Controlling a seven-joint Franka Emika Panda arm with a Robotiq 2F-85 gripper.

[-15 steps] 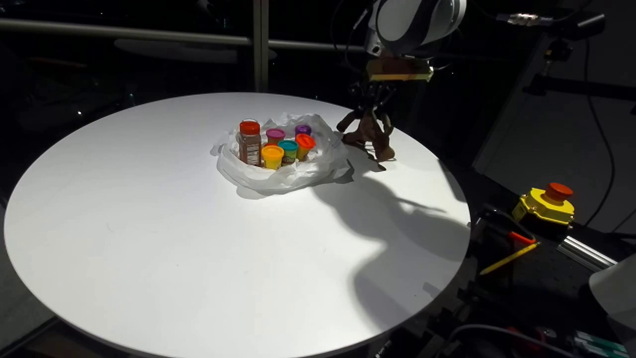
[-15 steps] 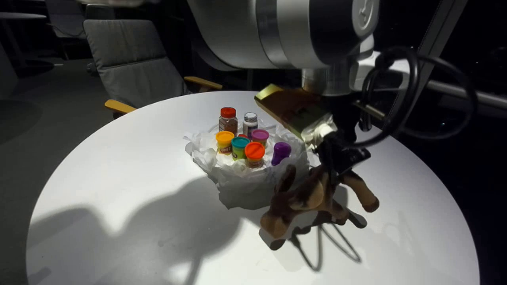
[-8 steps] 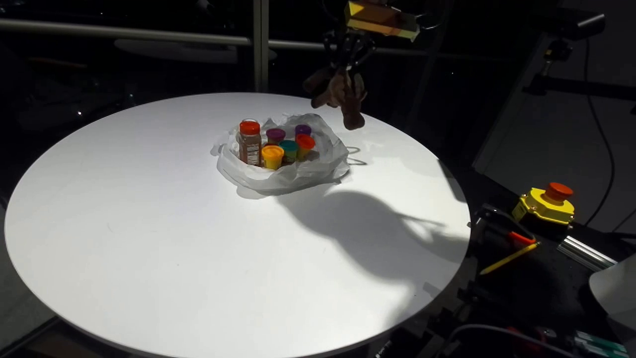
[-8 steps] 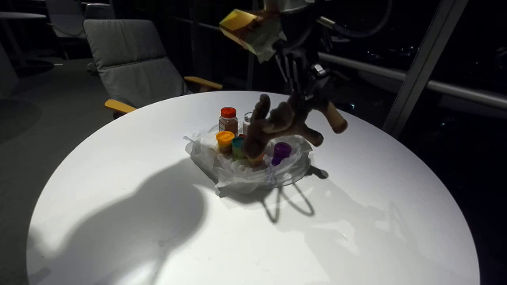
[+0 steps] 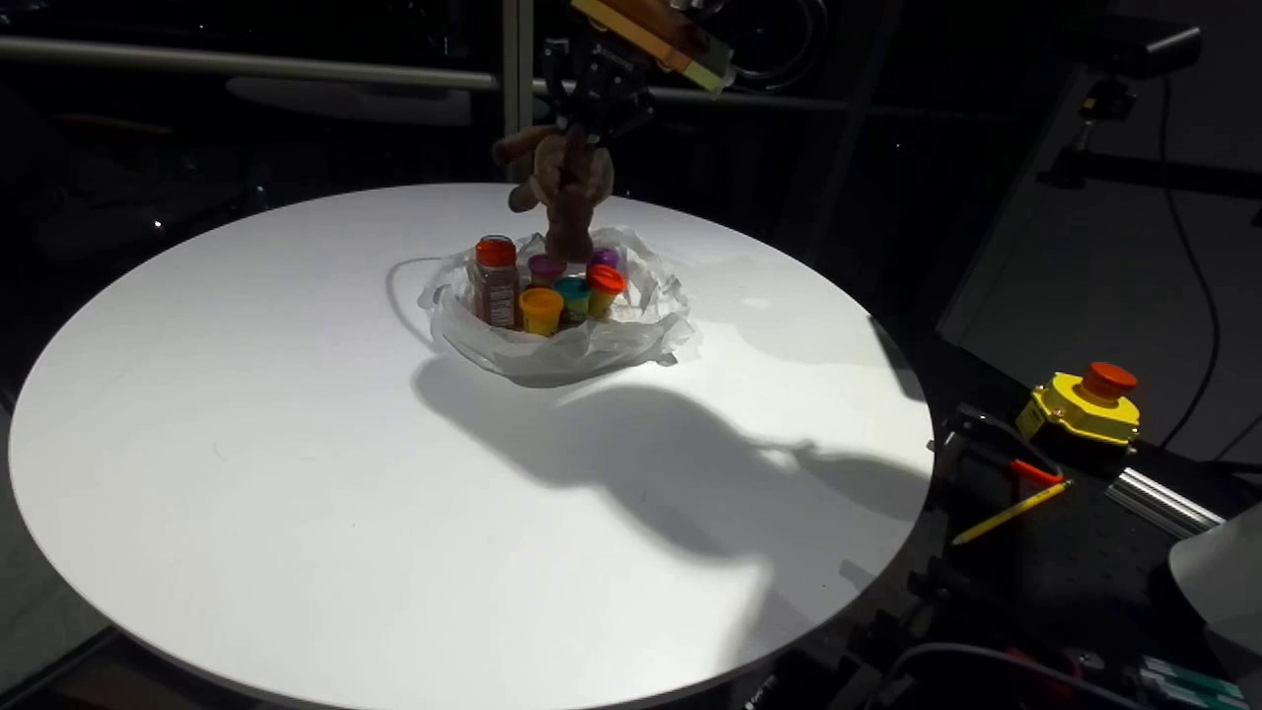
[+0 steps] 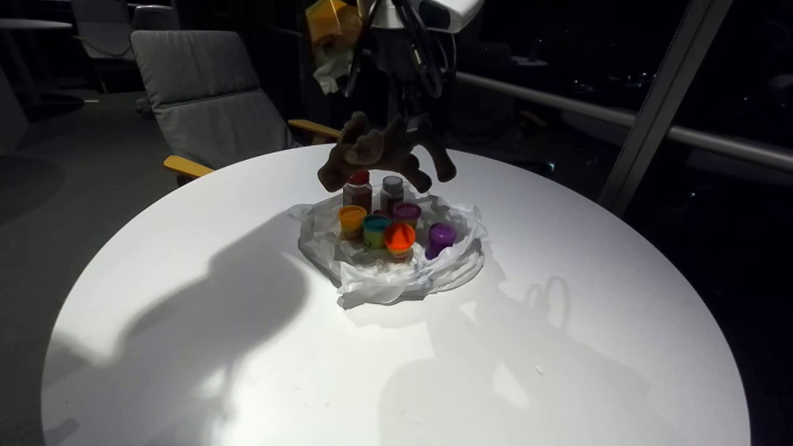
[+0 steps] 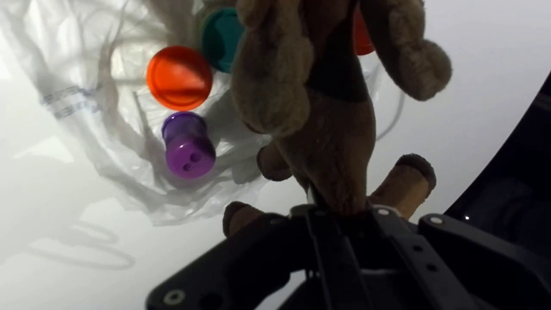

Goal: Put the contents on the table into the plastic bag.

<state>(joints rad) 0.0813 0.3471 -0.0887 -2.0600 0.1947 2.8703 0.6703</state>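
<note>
- Missing the plastic bag is the main risk: letting go off-centre would put the brown plush toy on the round white desk.
- Bag: well in from the desk's edge, film slumped into a low crumpled ring. Could fold inward, or get dragged toward the edge, if a leg of the toy snags it.
- Toy: hangs above the bag, well inside the desk's edge; not bagged yet. Splayed legs might hook the rim or end up half outside; soft body may twist or slip.
- Hand: clamped on the toy's body, toy's head sticking out far from the grip. Swing likely on a sharp stop. Release too high, toy tumbles; too low, it shoves what stands below.
- Red-capped jar: upright, tall, near the toy's head in both exterior views; contact can't be told. Sideways bump would probably topple it.
- Orange-lidded tub, teal-lidded tub: upright, crowded, little room between. Toy may perch on lids, then roll off toward the desk's edge.
- Purple container: near the bag's rim, lean hard to judge. A knock could push it over the low film.
</note>
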